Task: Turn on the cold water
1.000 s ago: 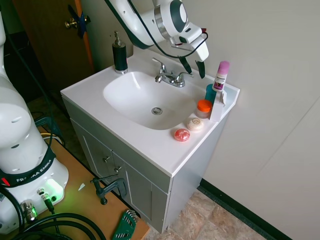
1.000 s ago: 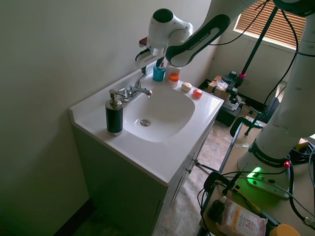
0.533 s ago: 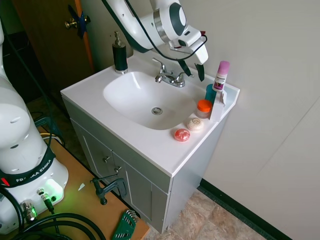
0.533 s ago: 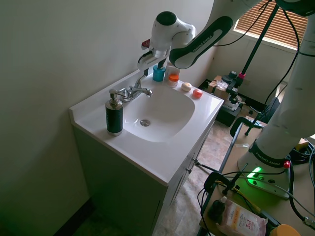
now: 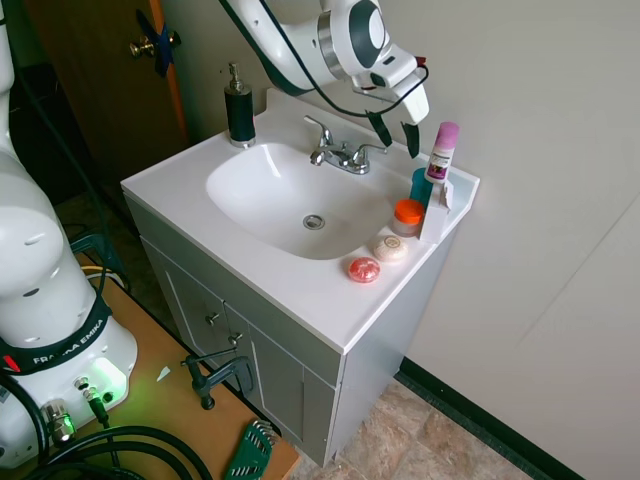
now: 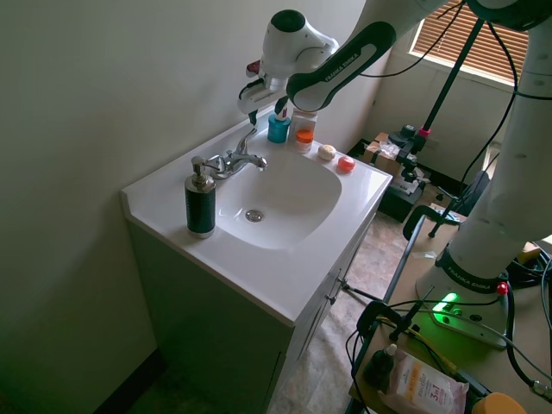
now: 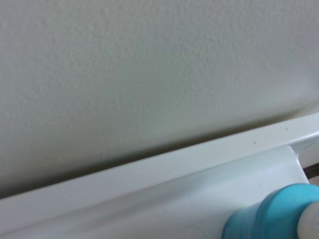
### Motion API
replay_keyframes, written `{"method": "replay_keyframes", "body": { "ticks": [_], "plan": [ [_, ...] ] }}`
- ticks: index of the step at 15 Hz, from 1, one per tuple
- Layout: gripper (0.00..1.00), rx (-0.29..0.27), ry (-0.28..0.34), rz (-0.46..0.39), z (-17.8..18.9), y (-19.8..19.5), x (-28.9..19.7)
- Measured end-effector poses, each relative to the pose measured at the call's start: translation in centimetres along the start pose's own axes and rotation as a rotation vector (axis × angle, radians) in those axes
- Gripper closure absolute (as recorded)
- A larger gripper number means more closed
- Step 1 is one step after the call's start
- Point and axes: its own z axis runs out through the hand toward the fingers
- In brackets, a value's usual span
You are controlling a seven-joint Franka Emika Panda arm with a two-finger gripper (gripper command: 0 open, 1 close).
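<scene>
Shiny chrome faucet, two slim levers, short spout pointing toward basin. End effector open, empty, above surface's back edge.

White vanity top carries faucet, soap bottle, jars.

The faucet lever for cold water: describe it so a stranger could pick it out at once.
Find the white vanity sink; at the back of its basin stands a small shiny chrome faucet with two slim levers. Take the lever on the side of the teal cup and pink-capped bottle, under the open end effector, not the one nearer the black pump soap bottle.
</scene>
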Motion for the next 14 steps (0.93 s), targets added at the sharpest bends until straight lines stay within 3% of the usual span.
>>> {"method": "replay_keyframes", "body": {
  "ticks": [5, 8, 14],
  "plan": [
    [0.00, -0.025, -0.035, -0.014, 1.8, -0.4, -2.4],
    [0.00, -0.039, -0.087, -0.004, 1.9, 2.2, -4.4],
    [0.00, 0.028, -0.247, -0.051, -5.7, 7.7, -10.3]
  ]
}}
